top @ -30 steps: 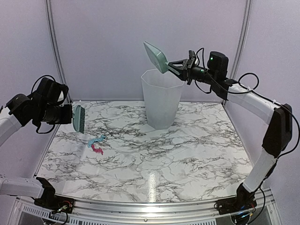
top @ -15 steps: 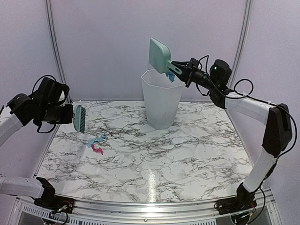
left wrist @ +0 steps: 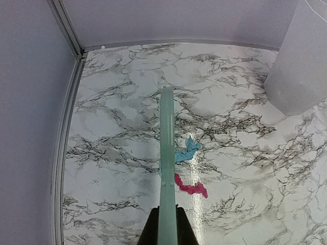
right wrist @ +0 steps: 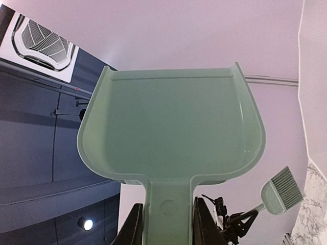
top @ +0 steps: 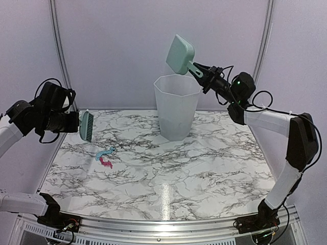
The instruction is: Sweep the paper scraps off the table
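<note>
Two paper scraps lie on the marble table [top: 204,168] at the left: a light blue one [top: 105,152] [left wrist: 187,152] and a magenta one [top: 106,163] [left wrist: 191,188]. My left gripper [top: 75,124] [left wrist: 166,224] is shut on the mint-green brush [top: 86,126] [left wrist: 166,153], held in the air above and left of the scraps. My right gripper [top: 201,73] [right wrist: 166,224] is shut on the handle of the mint-green dustpan [top: 180,55] [right wrist: 173,127], raised high above the bin with its pan tilted up. The pan looks empty.
A translucent white bin [top: 176,106] stands at the back middle of the table; its side shows in the left wrist view [left wrist: 301,66]. A metal rail [top: 153,227] runs along the front edge. Walls close in at the back and sides.
My right gripper has swung the dustpan from tipped over the bin's rim up to a raised, upright tilt. A blue scrap at the rim half a second ago is gone. The left arm barely moved.
</note>
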